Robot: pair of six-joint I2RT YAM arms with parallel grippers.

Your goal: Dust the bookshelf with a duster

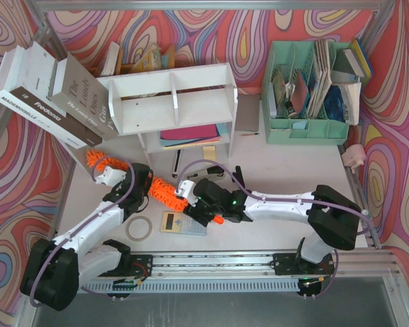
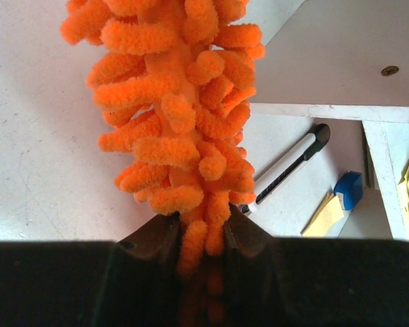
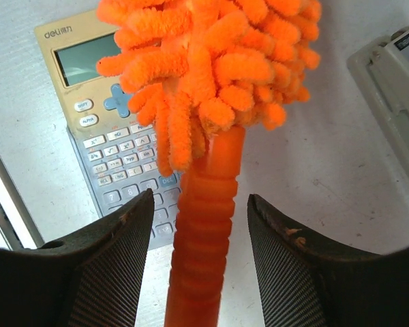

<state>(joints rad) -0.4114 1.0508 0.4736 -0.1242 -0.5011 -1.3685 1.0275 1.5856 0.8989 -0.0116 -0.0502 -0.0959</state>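
Orange duster (image 1: 162, 190) lies centre frame, below the bookshelf (image 1: 191, 75). Left gripper (image 2: 201, 219) clamps its fluffy head; right gripper (image 3: 201, 199) stands open around the handle (image 3: 201, 262). Close squarely on the handle before lifting.

White links and black joints formed the left arm (image 1: 95, 225) and right arm (image 1: 279, 204), each trailing a lilac cable; the right gripper (image 3: 199, 199) bore dark, apparently ribbed pads.
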